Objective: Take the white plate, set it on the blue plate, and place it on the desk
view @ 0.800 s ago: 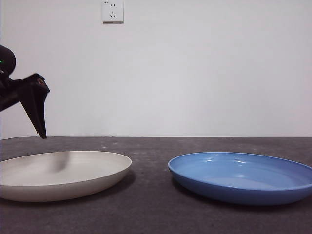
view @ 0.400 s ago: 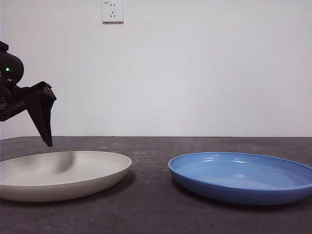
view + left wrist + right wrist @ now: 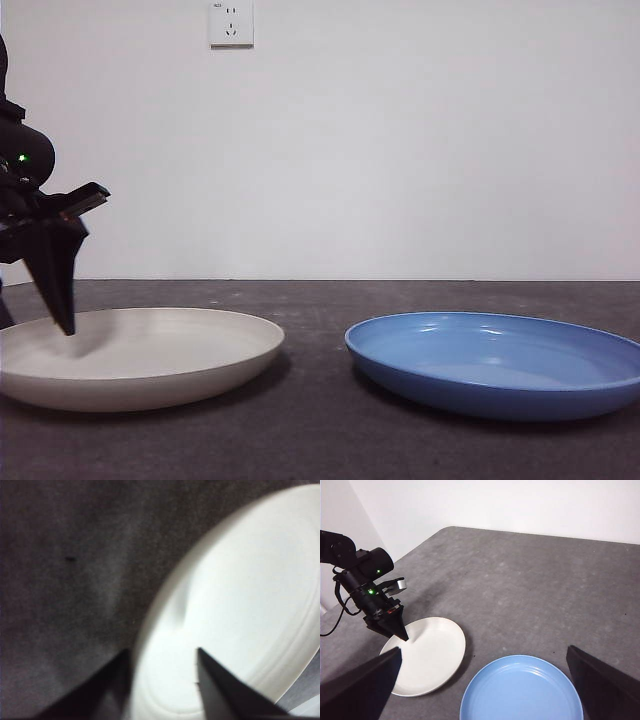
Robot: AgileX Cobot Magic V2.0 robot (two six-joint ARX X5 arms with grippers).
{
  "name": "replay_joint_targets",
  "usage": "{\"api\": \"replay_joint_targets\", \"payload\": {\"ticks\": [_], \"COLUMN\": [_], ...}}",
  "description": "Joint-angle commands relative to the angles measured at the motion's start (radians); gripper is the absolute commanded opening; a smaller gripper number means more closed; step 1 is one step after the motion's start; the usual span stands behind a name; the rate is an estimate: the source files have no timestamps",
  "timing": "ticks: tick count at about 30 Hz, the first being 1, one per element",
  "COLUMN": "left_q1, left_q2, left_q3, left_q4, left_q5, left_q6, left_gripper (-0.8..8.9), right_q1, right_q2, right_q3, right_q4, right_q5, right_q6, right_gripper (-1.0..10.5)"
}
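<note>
A: L gripper (image 3: 162,667) status?

B: Jaws apart, straddling the rim of the white plate (image 3: 240,615). One jaw is over the desk (image 3: 65,580) just outside the rim, the other over the plate's inside. Nothing clamped. Can't tell from the wrist view if the tips touch the plate.

A: Front view?

B: L gripper (image 3: 62,315) comes in from the left edge, tip pointing down at the white plate (image 3: 150,360), at its far-left rim. Tip looks to be at or just inside the rim line. Contact not clear.

A: Where's the plate sitting?

B: Flat on the desk (image 3: 310,440), left side. Blue plate (image 3: 500,365) also flat on the desk, to its right. Rims apart, a strip of bare desk between them. In the front view the blue plate's right edge runs out of frame.

A: R gripper?

B: R gripper (image 3: 485,690) is high up, jaws wide apart, holding nothing. It looks down on both plates: white plate (image 3: 427,655), blue plate (image 3: 520,690), with the L gripper (image 3: 400,632) at the white plate's rim.

A: Room around them?

B: Desk (image 3: 530,580) behind both plates is open, bare grey all the way to the wall (image 3: 400,150). Wall socket (image 3: 231,23) high on the wall, well clear. The bare strip between the two rims is the only narrow spot.
</note>
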Motion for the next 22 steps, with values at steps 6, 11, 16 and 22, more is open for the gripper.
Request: {"api": "replay_joint_targets", "payload": {"ticks": [6,11,16,22], "left_q1": [0.002,0.008,0.007,-0.028], "left_q2": [0.024,0.020,-0.009,-0.084], "left_q3": [0.015,0.018,0.027,0.046], "left_q4": [0.001,-0.003,-0.010,-0.032], "left_q5": [-0.007,-0.007,-0.006,0.046], "left_q6": [0.023,0.024,0.023,-0.011], "left_gripper": [0.12,0.12,0.12,0.13], "right_q1": [0.003,0.003,0.003,0.003], "right_q2": [0.003,0.003,0.003,0.003], "right_q3": [0.018,0.018,0.018,0.018], "right_q4": [0.010,0.010,0.010,0.010], "right_q5": [0.004,0.004,0.004,0.004], "right_q6": [-0.011,-0.011,-0.011,-0.009], "right_gripper": [5.8,5.8,5.8,5.8]}}
